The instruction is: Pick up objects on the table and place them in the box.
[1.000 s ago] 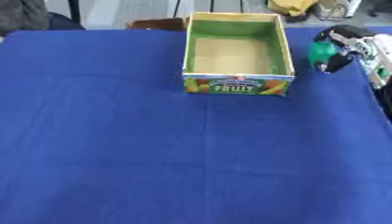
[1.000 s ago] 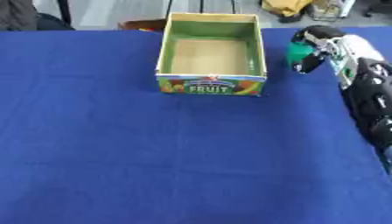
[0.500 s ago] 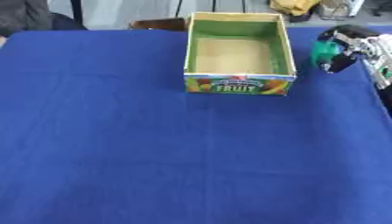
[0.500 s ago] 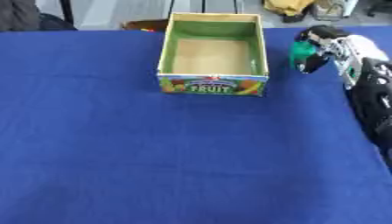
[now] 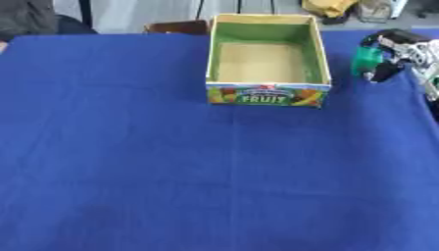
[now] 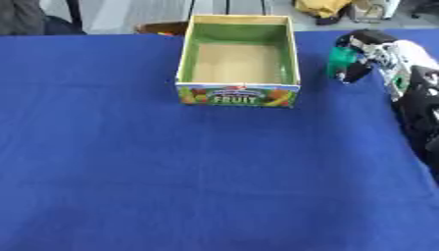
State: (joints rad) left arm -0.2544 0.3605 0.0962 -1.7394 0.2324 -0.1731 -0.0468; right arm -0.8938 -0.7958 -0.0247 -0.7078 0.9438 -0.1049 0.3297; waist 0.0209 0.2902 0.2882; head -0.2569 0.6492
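Note:
A cardboard box with a green inside and a "FRUIT" label on its front stands open-topped at the far middle of the blue table; nothing shows inside it. To its right my right hand hangs just above the cloth, fingers curled round a small green object. The hand sits level with the box's right wall, a short gap away. The right forearm runs down the right edge. My left hand shows in neither view.
Beyond the table's far edge lie a yellow bag and a dark chair. The blue cloth stretches wide in front of the box.
The right hand with the green object has edged slightly away from the box. The box has not moved.

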